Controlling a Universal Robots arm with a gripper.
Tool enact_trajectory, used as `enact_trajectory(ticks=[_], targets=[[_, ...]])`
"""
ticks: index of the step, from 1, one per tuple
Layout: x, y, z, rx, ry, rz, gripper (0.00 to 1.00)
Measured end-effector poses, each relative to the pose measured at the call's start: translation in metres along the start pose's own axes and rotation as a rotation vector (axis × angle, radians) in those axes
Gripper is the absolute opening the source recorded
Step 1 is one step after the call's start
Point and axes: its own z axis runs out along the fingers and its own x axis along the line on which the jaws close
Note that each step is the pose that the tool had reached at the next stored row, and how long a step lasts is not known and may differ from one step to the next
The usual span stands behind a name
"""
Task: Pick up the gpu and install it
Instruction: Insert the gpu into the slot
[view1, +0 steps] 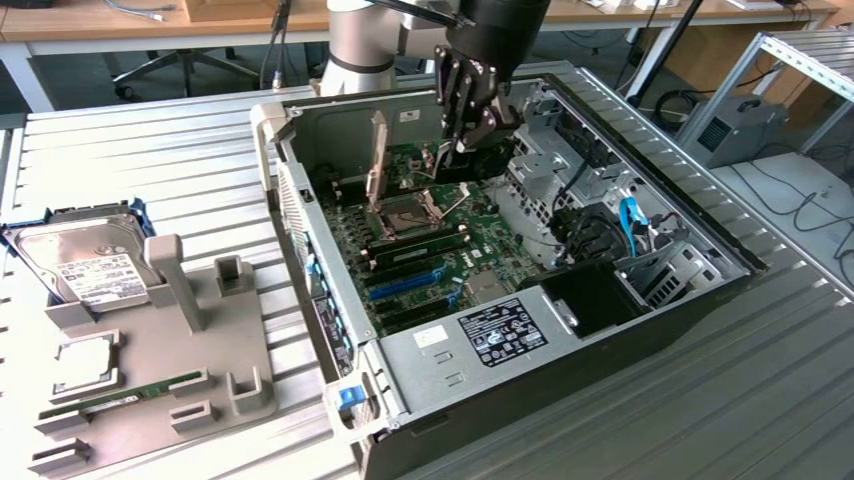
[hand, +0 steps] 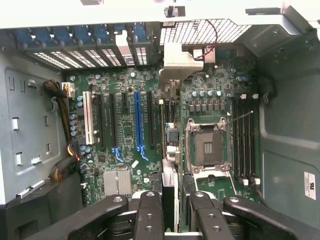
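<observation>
Fingers (view1: 461, 105) (hand: 149, 210): closed on a thin card held edge-on between the two inner pads, the linkages part-spread on either side of it.
Gpu (view1: 461, 167) (hand: 170, 182): gripped in the fingers and hanging below them inside the case. In the exterior view it is a dark rectangular face under the fingertips. In the wrist view it is a narrow strip running away from the fingers over the board. Whether its lower edge touches the board cannot be told.
Arm pose (view1: 360, 40): the arm reaches in from the far side of the table. Its black wrist section is tipped slightly and the fingers point down into the open top of the case, over the far part of the board.
CPU socket (view1: 400, 215) (hand: 207, 145): open metal frame on the board, just near and to the exterior view's left of the held card.
Motherboard (view1: 441, 240) (hand: 125, 100): green, lying flat on the floor of the case.
Blue slot (view1: 407, 285) (hand: 138, 120): long expansion slot among black and white ones, on the near side of the socket, apart from the card.
Computer case (view1: 534, 330): lying on its side with the open face up, in the middle of the table.
Table (view1: 747, 400): ribbed metal surface carrying the case and the holder.
Grey holder (view1: 200, 340): to the exterior view's left of the case, well apart from the fingers.
Hard drive (view1: 87, 270): silver with a white label, at the far end of the holder.
RAM stick (view1: 127, 395): narrow and green, lying in the near part of the holder.
</observation>
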Motion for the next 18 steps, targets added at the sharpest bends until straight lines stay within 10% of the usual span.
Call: enact_trajectory(ticks=[8, 14, 16, 18], targets=[[0.0, 0.0, 0.0, -0.0007, 0.0007, -0.025, 0.26], [0.0, 0.0, 0.0, -0.0023, -0.0136, -0.069, 0.26], [0.0, -0.0001, 0.0, -0.0028, -0.0275, -0.08, 0.26], [0.0, -0.0001, 0.0, -0.0031, -0.0569, -0.081, 0.26]])
